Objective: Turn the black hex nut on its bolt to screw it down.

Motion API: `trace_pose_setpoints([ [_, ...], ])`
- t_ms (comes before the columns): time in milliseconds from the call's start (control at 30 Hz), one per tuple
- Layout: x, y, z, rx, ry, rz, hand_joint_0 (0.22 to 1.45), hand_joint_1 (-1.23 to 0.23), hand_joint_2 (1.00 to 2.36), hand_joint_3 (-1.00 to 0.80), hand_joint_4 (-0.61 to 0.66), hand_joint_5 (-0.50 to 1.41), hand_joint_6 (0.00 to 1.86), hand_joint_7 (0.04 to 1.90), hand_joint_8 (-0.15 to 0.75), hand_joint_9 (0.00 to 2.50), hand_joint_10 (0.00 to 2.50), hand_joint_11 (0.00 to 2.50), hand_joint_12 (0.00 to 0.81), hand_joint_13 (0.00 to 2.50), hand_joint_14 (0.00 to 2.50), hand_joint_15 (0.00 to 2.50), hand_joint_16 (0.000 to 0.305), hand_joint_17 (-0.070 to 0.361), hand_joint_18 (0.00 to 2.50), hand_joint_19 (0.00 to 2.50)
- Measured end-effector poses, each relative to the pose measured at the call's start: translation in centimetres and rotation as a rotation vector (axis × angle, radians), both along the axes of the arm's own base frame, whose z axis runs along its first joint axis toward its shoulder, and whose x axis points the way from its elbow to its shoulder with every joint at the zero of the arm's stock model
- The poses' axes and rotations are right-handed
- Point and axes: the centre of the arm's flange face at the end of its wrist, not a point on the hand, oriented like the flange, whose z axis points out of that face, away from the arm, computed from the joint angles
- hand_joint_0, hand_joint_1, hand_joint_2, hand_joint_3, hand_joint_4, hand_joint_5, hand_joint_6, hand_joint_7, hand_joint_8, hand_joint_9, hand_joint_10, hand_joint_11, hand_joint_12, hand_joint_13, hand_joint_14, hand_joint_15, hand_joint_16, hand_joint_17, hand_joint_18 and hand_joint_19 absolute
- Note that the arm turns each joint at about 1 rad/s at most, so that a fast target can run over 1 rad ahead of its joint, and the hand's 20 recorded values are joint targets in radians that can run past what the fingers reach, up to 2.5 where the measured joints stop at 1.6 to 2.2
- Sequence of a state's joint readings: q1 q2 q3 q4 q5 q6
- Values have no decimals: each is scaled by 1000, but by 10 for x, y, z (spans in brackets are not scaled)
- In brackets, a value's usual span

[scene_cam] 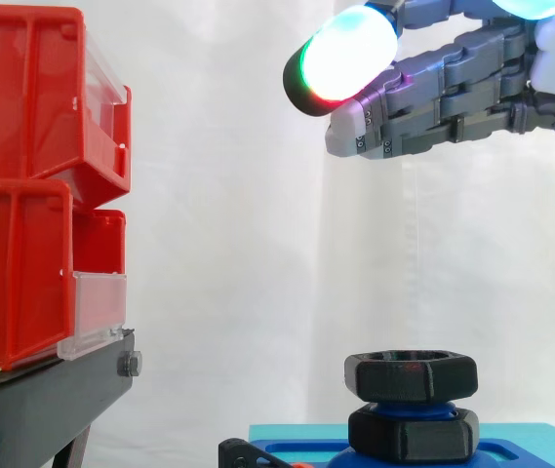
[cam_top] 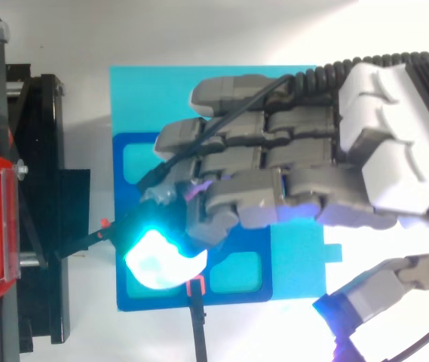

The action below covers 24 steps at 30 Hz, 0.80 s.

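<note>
Two black hex nuts sit on a blue bolt: the upper black hex nut is stacked over a lower one, with a strip of blue thread between them. The bolt stands in a blue fixture on a cyan plate. My hand hangs well above the nuts, clear of them, its fingers reaching left and nearly straight, holding nothing. One fingertip glows white with green and red edges. In the top view the hand covers the bolt and nuts.
Stacked red bins on a black stand fill the left side, close to the fixture. A white curtain hangs behind. There is open air between the bins and my hand.
</note>
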State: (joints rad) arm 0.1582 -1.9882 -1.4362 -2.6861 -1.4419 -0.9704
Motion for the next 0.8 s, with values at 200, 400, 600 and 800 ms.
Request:
trace_pose_setpoints([
  [200, 6, 14, -20, -117, 27, 1, 529, -539, 1000, -498, 202, -167, 502, 881, 293, 553, 6, 281, 301, 372, 2, 51, 35, 78, 212, 0],
  [400, 16, 24, -44, -152, 47, 17, 527, -536, 1000, -499, 216, -165, 502, 948, 289, 540, 6, 285, 301, 364, 2, 48, 35, 78, 198, 0],
  [600, 19, 30, -45, -208, 33, 21, 525, -532, 1000, -500, 219, -165, 502, 948, 291, 534, 6, 298, 302, 362, 0, 48, 35, 78, 194, 0],
  [800, 23, 36, -48, -320, 6, 18, 521, -501, 1000, -500, 215, -165, 501, 941, 292, 536, 6, 295, 304, 362, 0, 51, 35, 79, 189, 0],
])
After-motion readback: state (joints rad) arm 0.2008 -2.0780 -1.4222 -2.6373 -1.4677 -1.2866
